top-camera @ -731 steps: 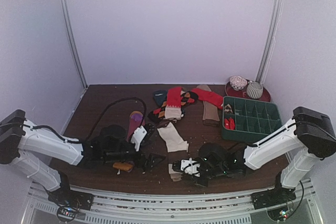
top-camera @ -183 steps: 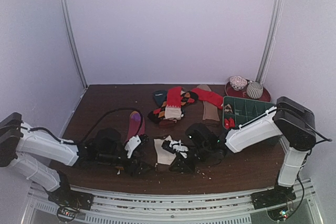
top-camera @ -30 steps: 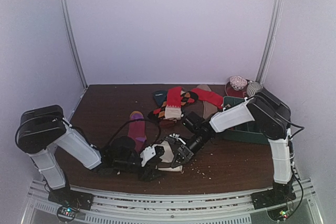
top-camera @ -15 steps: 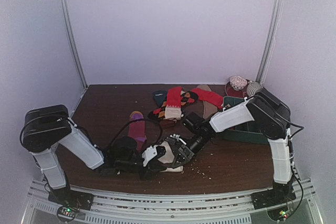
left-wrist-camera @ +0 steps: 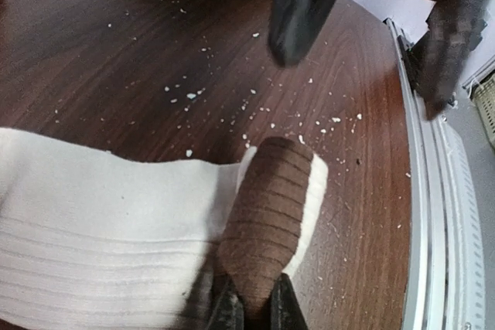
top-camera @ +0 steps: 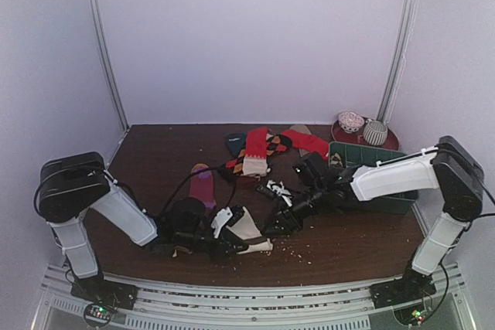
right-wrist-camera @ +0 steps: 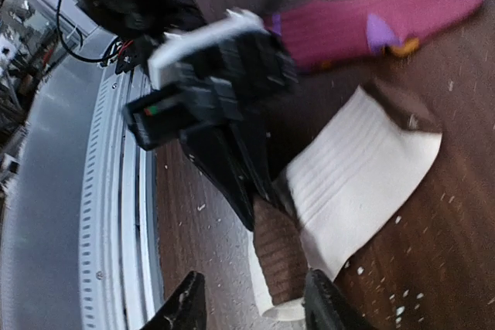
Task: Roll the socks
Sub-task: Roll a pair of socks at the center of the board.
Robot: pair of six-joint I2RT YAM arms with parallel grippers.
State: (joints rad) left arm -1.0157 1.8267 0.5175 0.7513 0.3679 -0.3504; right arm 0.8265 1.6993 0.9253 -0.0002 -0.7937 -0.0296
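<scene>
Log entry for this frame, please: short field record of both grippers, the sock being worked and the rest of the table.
left gripper: shut, pinching the brown toe of the cream sock
right gripper: open, empty, above that sock
cream sock: mostly flat, not yet rolled
other socks: magenta sock nearby; loose pile at the back
storage: green tray on the right

The cream sock [left-wrist-camera: 93, 229] at the left gripper [left-wrist-camera: 254, 308] was finely ribbed, its toe brown with darker ribs. Beyond that gripper, a magenta sock [right-wrist-camera: 363, 25] bore purple patches. The worktop [left-wrist-camera: 116, 52] was dark brown woodgrain, flecked white.
</scene>
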